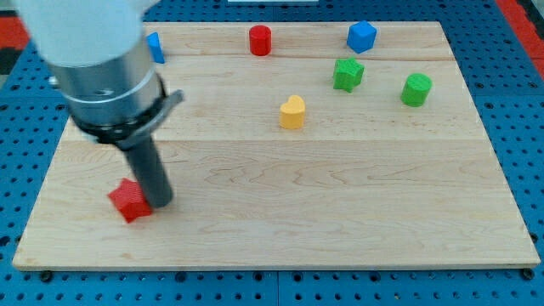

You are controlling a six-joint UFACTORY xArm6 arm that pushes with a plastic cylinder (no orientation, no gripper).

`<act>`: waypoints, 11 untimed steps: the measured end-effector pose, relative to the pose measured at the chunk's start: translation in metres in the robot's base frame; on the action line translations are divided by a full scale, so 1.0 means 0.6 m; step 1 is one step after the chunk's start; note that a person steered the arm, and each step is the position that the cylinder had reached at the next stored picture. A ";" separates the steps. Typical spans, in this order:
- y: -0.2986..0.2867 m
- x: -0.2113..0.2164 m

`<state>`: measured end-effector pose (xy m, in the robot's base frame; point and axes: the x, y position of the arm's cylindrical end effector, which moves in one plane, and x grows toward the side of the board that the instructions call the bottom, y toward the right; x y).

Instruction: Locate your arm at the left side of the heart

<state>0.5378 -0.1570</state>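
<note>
Pale wood makes up the bench (280, 229), which lies on a blue pegboard (527, 127). Near the bench's bottom-left corner my tip (160, 202) touches the right side of a red block (129, 201). There are no fingers, only a bare rod. Well right, toward the bench's top edge, sits the yellow heart (291, 111), glossy, lobes upward.
</note>
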 end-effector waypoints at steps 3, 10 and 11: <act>0.070 -0.054; 0.179 -0.253; 0.220 -0.230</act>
